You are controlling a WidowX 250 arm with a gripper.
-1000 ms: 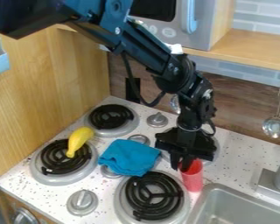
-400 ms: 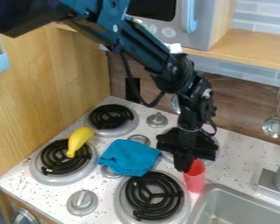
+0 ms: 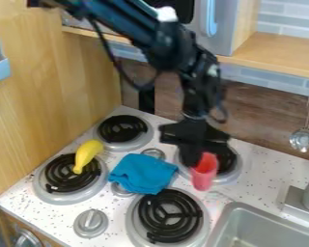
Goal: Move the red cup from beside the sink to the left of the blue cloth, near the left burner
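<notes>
White with dark specks, the worktop (image 3: 279, 169) spreads out on every side of the blue cloth (image 3: 143, 173), my landmark here. I see a wooden panel (image 3: 41, 106) rising at the far left of the cloth. My black arm (image 3: 199, 87) comes down from above it, passing in front of a grey microwave (image 3: 231, 24). To the lower right of the cloth I have a metal sink (image 3: 267, 224).

I count 4 burners (image 3: 170, 217) with black coils: 1 upper left of the cloth, 1 left, 1 just below and 1 to the right, partly behind my pincer (image 3: 199, 165). The cloth itself lies bunched up. Just right of it, my pincer is pinching the red cup (image 3: 204, 177) near its top; the cup leans slightly, and I cannot tell whether its base touches the worktop. Left of the cloth, a yellow banana (image 3: 86, 155) rests partly on a burner. A grey knob (image 3: 91, 223) sits to the cloth's lower left.
</notes>
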